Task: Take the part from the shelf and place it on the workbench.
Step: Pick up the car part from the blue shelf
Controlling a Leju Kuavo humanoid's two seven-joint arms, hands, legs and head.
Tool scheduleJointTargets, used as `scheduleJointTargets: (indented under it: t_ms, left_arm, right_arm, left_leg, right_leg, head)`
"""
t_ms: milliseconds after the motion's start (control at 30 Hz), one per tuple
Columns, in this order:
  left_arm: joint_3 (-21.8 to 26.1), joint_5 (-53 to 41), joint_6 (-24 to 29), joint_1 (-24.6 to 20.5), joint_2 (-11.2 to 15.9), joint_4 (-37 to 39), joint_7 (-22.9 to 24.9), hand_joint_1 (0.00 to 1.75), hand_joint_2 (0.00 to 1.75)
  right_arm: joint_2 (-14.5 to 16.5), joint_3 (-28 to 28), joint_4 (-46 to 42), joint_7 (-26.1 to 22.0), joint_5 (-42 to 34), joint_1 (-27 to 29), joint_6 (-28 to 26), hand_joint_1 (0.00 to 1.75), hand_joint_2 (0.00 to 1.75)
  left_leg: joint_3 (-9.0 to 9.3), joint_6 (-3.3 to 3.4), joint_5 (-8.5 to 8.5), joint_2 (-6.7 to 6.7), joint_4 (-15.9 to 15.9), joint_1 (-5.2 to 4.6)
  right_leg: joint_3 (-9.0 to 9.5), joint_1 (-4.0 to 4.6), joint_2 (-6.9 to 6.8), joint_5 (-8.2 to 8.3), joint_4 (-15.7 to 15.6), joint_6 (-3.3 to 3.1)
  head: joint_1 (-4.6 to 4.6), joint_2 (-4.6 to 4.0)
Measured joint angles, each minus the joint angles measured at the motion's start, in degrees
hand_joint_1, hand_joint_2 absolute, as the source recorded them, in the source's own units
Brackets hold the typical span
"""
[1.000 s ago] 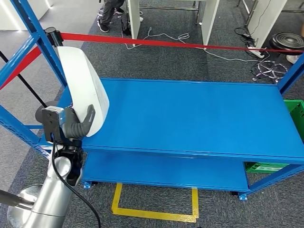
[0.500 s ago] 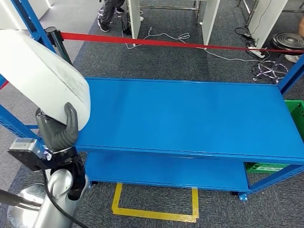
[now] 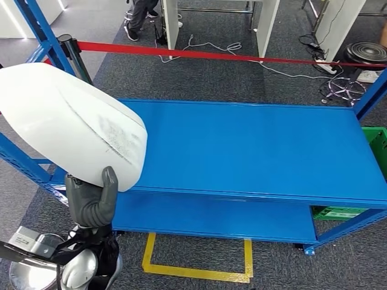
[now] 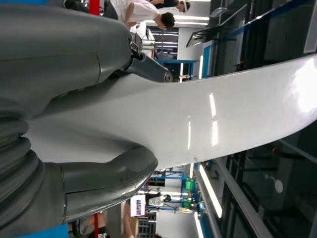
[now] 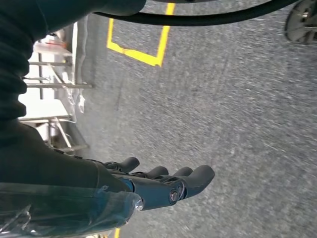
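Fingers and thumb of my left hand (image 3: 91, 202) are wrapped around the lower rim of the white part (image 3: 68, 124), a broad, smooth curved shell with a scuffed grey patch on its upper face. I hold it in the air over the near left corner of the blue shelf (image 3: 246, 148), its rounded end reaching a little way in over the deck and the rest hanging out past the left edge. In the left wrist view the thumb (image 4: 108, 181) presses one face of the part (image 4: 209, 124) and the darker fingers (image 4: 149, 69) lie across the other, so the shell is clamped between them. Blue upright posts (image 3: 39, 30) of the rack stand just behind and beside the part at the left end. A lower deck (image 3: 210, 217) sits beneath the top one. Beyond the far edge a red barrier tape (image 3: 219, 56) runs across the grey carpet, with loose cables (image 3: 210, 47) and white table legs (image 3: 266, 24) behind it. A green crate (image 3: 377, 142) sits off the right end. Yellow floor tape (image 3: 196, 272) marks a box below the near edge. My right hand (image 5: 160, 181) hangs over the carpet with its fingers apart and nothing in them.
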Motion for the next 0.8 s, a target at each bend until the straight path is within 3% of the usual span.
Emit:
scheduleJointTargets:
  t_ms: [100, 233, 367, 633, 800]
  left_arm:
    - [-0.1, -1.7, 0.7, 0.2, 0.3, 0.1, 0.0, 1.75, 1.75]
    - [0.0, -3.1, 1.7, 0.2, 0.7, 0.4, -0.9, 1.75, 1.75]
    - [0.2, -1.2, -0.7, 0.3, 0.9, 0.7, -1.7, 1.75, 1.75]
    - [0.4, 0.2, -4.2, 0.6, 1.1, 0.6, -2.5, 1.75, 1.75]
    - [0.5, 3.5, -9.6, 0.7, 1.3, 0.2, -2.6, 1.75, 1.75]
  right_arm:
    - [-0.1, 0.2, 0.0, -8.2, -0.3, 0.1, 1.8, 0.0, 1.75]
    - [-0.5, 0.0, -0.1, -12.0, -2.7, -0.1, 4.2, 0.0, 1.75]
    - [-0.7, -0.1, -0.1, -15.4, -3.4, 0.0, 4.3, 0.0, 1.75]
    - [-0.8, -0.1, -0.2, -16.2, -3.3, 0.0, 3.3, 0.0, 1.75]
    - [-0.8, -0.1, -0.2, -13.6, -3.0, 0.1, 3.0, 0.0, 1.75]
  left_leg:
    - [0.01, 0.0, 0.0, 0.0, 0.0, 0.01]
    - [0.01, 0.0, 0.01, 0.0, 0.0, 0.01]
    - [0.01, 0.01, 0.0, 0.01, 0.0, 0.0]
    - [0.0, 0.01, -0.01, 0.01, 0.0, 0.0]
    - [-0.01, 0.04, -0.03, 0.01, 0.0, -0.03]
  right_leg:
    - [0.0, 0.01, 0.03, 0.0, 0.0, 0.0]
    - [0.0, 0.01, 0.03, 0.0, 0.0, 0.0]
    - [-0.01, 0.01, 0.04, 0.0, 0.0, 0.0]
    - [-0.01, 0.01, 0.03, 0.0, 0.0, 0.01]
    - [0.01, -0.03, 0.02, 0.01, 0.0, 0.02]
  head:
    - [-0.02, 0.0]
    - [0.0, 0.0]
    - [-0.01, 0.0]
    - [-0.01, 0.0]
    - [0.0, 0.0]
